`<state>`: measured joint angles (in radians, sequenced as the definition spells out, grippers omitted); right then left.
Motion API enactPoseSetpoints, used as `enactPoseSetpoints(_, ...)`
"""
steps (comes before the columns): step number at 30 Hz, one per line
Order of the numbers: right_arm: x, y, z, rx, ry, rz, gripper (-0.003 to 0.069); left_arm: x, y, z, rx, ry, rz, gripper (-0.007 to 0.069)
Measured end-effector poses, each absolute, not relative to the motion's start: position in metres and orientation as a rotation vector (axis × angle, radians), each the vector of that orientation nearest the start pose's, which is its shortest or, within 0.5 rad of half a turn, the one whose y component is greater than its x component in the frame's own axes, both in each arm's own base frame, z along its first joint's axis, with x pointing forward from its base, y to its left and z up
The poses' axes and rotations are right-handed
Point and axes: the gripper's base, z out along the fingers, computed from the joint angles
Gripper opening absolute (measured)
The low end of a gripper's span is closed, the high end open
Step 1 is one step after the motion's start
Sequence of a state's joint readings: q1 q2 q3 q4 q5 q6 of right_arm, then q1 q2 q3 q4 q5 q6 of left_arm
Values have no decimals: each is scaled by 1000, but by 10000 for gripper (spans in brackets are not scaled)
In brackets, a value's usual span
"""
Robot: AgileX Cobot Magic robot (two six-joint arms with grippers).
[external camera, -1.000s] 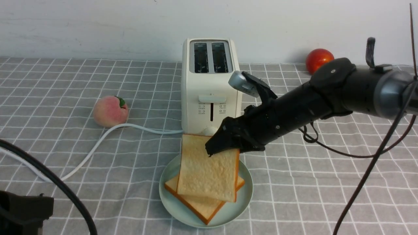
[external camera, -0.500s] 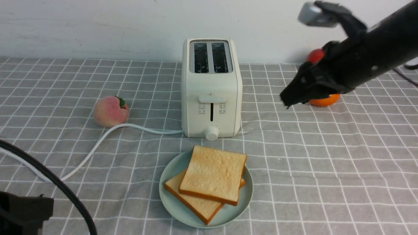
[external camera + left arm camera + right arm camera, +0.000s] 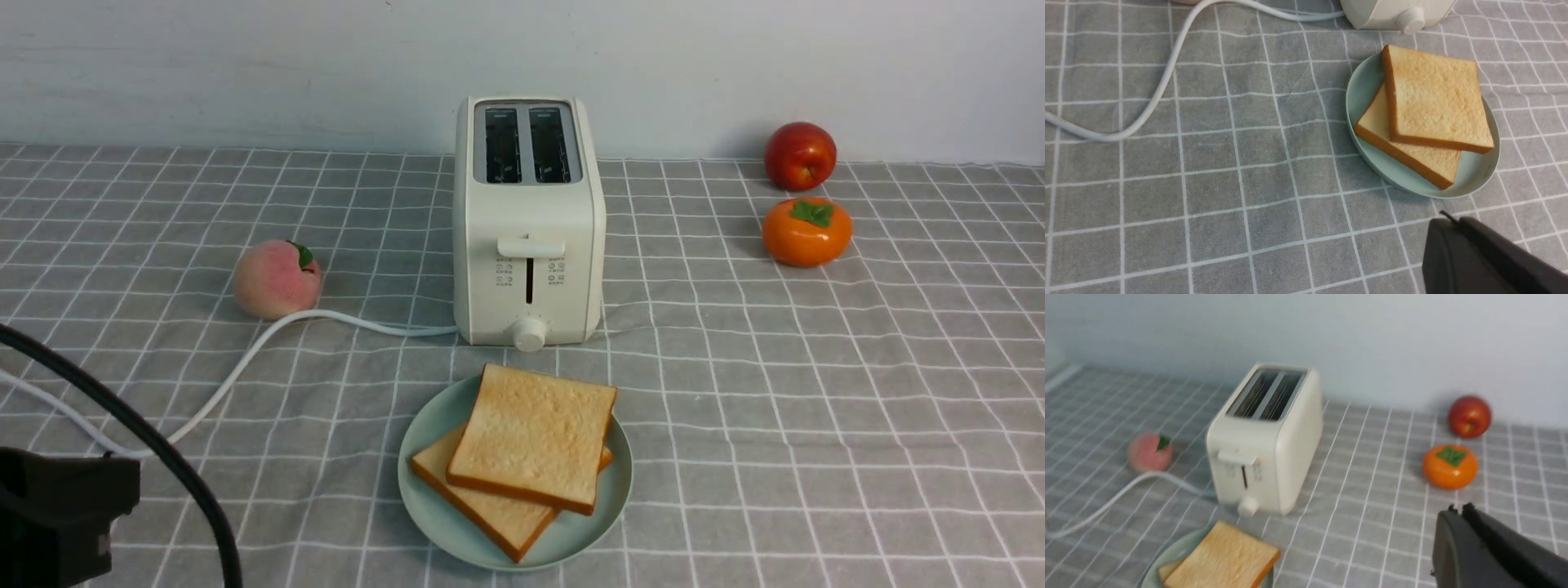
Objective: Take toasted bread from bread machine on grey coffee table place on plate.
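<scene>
Two slices of toasted bread lie stacked on the mint-green plate (image 3: pixel 426 457) in front of the bread machine (image 3: pixel 529 220) on the grey coffee table (image 3: pixel 816 408). The upper slice (image 3: pixel 531 445) rests askew over the lower one (image 3: pixel 490 516). Both toaster slots look empty. In the left wrist view my left gripper (image 3: pixel 1447 220) is shut and empty, just short of the plate (image 3: pixel 1367 85) and its toast (image 3: pixel 1437 102). My right gripper (image 3: pixel 1458 509) is shut with nothing in it, off to the right of the bread machine (image 3: pixel 1265 441). The right arm is out of the front view.
A peach (image 3: pixel 276 278) lies left of the toaster, beside its white cord (image 3: pixel 245 359). A red apple (image 3: pixel 800 155) and an orange persimmon (image 3: pixel 807 231) sit at the back right. My left arm's black body (image 3: pixel 57 523) and cable fill the front left corner.
My right gripper let go of the upper slice, which dropped flat onto the lower one. The arm then pulled up and away to the right, out of the front view, and its jaws shut.
</scene>
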<state>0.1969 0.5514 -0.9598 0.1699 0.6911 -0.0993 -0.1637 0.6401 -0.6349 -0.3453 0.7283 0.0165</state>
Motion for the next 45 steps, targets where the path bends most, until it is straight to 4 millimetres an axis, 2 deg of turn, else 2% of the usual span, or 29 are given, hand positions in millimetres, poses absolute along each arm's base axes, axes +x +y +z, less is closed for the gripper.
enactPoseSetpoints(1, 70, 22, 407, -191, 1712, 253, 0, 112, -40, 314, 37, 2207, -484, -14)
enactPoseSetpoints(2, 70, 22, 407, -191, 1712, 253, 0, 112, -40, 314, 35, 2206, -487, -14)
enactPoseSetpoints(3, 59, 17, 379, -149, 1642, 255, 2, 112, -40, 314, 32, 2204, -495, -14)
enactPoseSetpoints(7, 53, 14, 332, -78, 1542, 285, 10, 112, -41, 315, 26, 2203, -508, -14)
enactPoseSetpoints(10, 50, 12, 310, -43, 1471, 306, 23, 112, -41, 315, 25, 2202, -511, -14)
enactPoseSetpoints(12, 51, 12, 304, -35, 1465, 311, 28, 112, -41, 315, 24, 2202, -512, -14)
enactPoseSetpoints(18, 52, 12, 301, -28, 1456, 315, 41, 109, -41, 310, 22, 2210, -517, -14)
enactPoseSetpoints(25, 52, 12, 301, -28, 1453, 315, 53, 88, -36, 289, -17, 2098, -536, -14)
enactPoseSetpoints(29, 52, 12, 301, -27, 1453, 315, 56, 80, -36, 286, -48, 2039, -587, -14)
enactPoseSetpoints(45, 52, 12, 301, -27, 1453, 315, 83, 81, -33, 280, -56, 2005, -556, -14)
